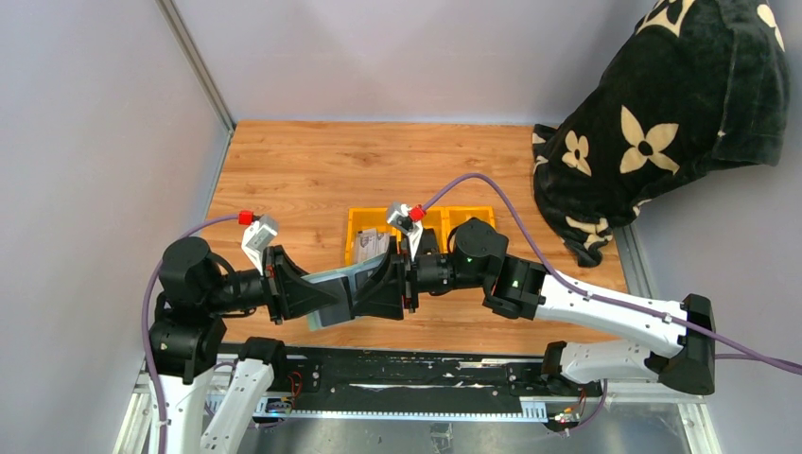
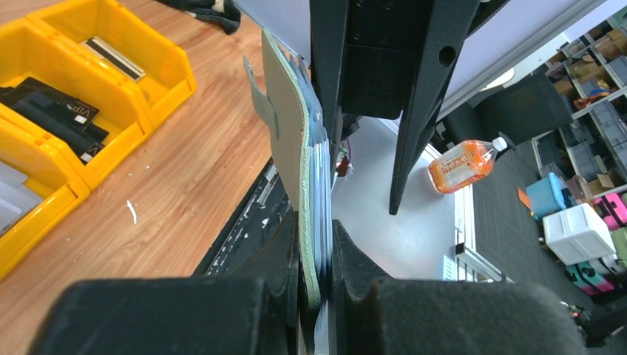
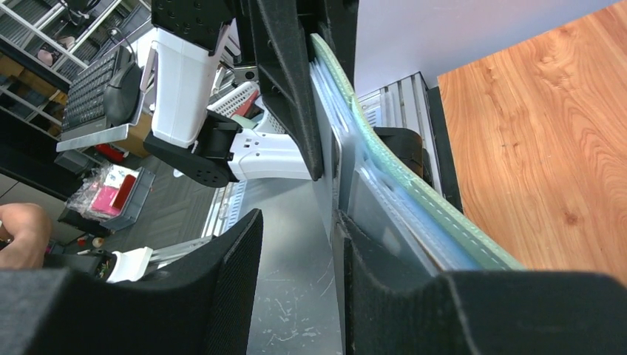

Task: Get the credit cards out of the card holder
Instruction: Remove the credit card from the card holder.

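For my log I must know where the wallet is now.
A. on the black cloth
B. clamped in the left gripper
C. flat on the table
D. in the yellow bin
B: the left wrist view shows the wallet standing edge-on, with the left gripper shut on it.

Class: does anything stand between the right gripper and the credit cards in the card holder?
Nothing visible does. The open right gripper sits right at the edges of the credit cards, while the left gripper clamps the card holder from the opposite end.
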Tool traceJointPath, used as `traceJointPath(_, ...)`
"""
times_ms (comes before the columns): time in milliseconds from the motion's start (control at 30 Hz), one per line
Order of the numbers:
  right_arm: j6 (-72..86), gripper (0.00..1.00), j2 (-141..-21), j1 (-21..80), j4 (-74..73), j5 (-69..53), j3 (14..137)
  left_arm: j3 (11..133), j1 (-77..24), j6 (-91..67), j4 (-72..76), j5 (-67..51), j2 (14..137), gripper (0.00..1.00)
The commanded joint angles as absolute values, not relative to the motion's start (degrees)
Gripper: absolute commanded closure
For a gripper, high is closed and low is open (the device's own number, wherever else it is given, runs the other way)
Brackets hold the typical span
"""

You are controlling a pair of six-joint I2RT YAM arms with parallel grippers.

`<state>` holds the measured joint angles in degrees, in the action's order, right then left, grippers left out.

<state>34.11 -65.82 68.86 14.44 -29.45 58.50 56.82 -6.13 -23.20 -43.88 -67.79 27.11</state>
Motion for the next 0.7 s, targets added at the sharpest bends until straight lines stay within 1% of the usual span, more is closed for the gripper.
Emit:
traceJointPath(0, 33.08, 0.57, -65.23, 69.42, 13.17, -26.25, 59.77, 58.81, -6.17, -24.43, -43.24, -70.56, 26.99, 0.98)
traceJointPath(100, 31.15, 0.58, -64.96, 69.43, 9.48, -23.24, 60.47, 59.12, -6.21, -24.58, -43.2, -71.47, 26.9, 0.98)
traceJointPath(200, 30.71, 0.58, -64.91, 69.4, 9.46, -21.65, 60.66, 59.24, -6.18, -24.61, -43.24, -71.52, 26.64, 0.97)
traceJointPath(367, 33.13, 0.61, -67.34, 69.41, 13.95, -25.18, 61.37, 59.05, -6.23, -24.61, -43.2, -71.14, 26.47, 0.95)
traceJointPath(433, 35.29, 0.66, -68.61, 69.48, 17.5, -27.16, 61.25, 59.0, -6.18, -24.7, -43.24, -70.83, 26.56, 0.92)
traceJointPath(500, 36.77, 0.73, -69.75, 69.46, 20.57, -27.66, 61.09, 58.97, -6.18, -25.04, -43.21, -70.5, 26.77, 0.89)
traceJointPath(567, 36.96, 0.81, -70.29, 69.5, 20.43, -25.94, 61.13, 59.18, -6.18, -25.67, -43.26, -71.29, 27.16, 0.85)
traceJointPath(600, 36.89, 0.84, -70.27, 69.44, 20.02, -24.58, 60.93, 59.25, -6.21, -25.85, -43.29, -71.81, 27.42, 0.84)
traceJointPath(667, 36.87, 0.95, -69.83, 69.5, 19.44, -21.3, 59.99, 59.49, -6.16, -25.94, -43.31, -74.04, 27.67, 0.81)
